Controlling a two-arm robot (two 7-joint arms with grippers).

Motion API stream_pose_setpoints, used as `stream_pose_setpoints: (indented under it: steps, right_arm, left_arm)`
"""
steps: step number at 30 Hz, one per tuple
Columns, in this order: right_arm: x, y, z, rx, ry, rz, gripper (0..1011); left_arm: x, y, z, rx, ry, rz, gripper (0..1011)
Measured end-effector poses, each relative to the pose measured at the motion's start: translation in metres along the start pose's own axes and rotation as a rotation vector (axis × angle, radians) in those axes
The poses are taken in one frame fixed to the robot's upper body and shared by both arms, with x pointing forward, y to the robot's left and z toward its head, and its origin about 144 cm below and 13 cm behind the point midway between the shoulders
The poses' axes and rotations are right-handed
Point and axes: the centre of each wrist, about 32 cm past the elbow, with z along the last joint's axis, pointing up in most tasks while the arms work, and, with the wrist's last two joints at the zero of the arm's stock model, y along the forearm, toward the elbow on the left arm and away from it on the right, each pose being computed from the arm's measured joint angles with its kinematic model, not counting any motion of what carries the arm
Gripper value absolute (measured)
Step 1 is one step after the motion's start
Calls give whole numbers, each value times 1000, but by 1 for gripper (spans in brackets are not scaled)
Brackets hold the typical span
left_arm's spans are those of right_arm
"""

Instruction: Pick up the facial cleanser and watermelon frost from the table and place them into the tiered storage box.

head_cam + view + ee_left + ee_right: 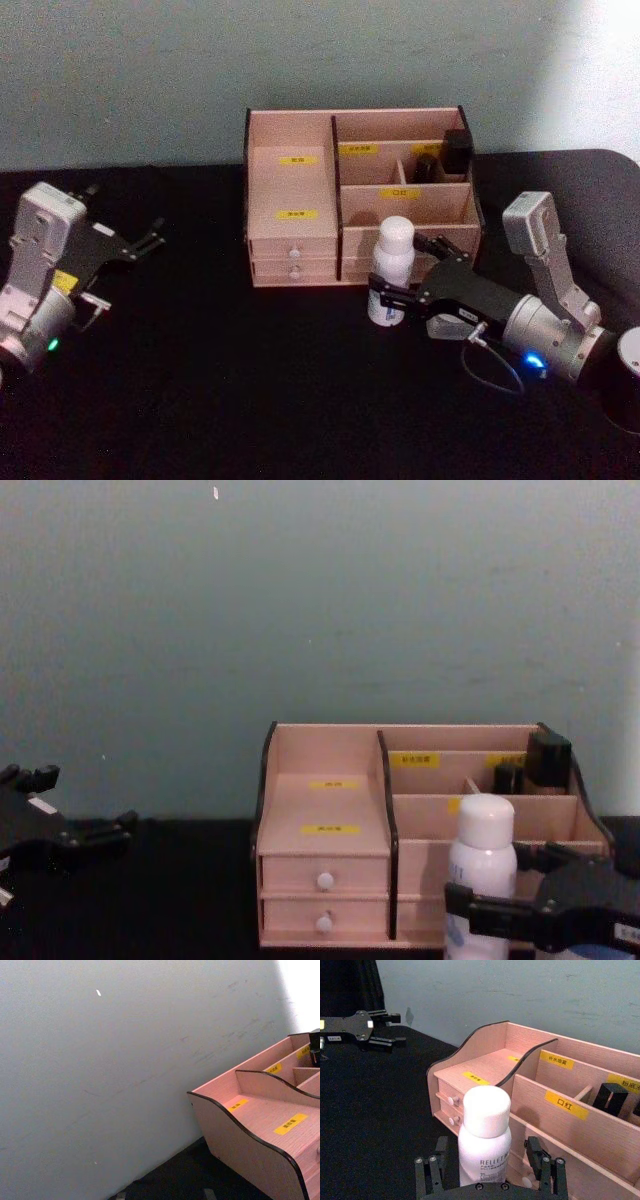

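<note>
I'm straddling the facial cleanser (484, 1145) with my right gripper (400, 270), low on its body. My fingers (431, 1176) are standing wide, one on each side, with a sliver of gap showing between each and the white wall, so I'd say I'm not gripping yet. The bottle is standing upright on the black table (250, 380), just in front of the tiered storage box (290, 185), by its lower right drawers. I'm reaching in side-on and low because the bottle is tall; closing well below the cap should stop it tipping. It will need lifting over the front wall, I reckon. Small black bottles (455, 150) are sitting in the back right cells, so an open compartment looks the likelier home. My left gripper (152, 236) is hovering well off to the left, fingers spread, holding nothing.
</note>
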Motion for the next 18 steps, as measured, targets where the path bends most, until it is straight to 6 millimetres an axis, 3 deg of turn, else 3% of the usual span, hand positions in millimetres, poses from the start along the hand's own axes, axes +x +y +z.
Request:
stream_pose_setpoints:
  steps: [18]
  right_arm:
    - [0, 0, 0, 1, 0, 1, 981]
  left_arm:
    - [0, 0, 0, 0, 0, 0, 1001]
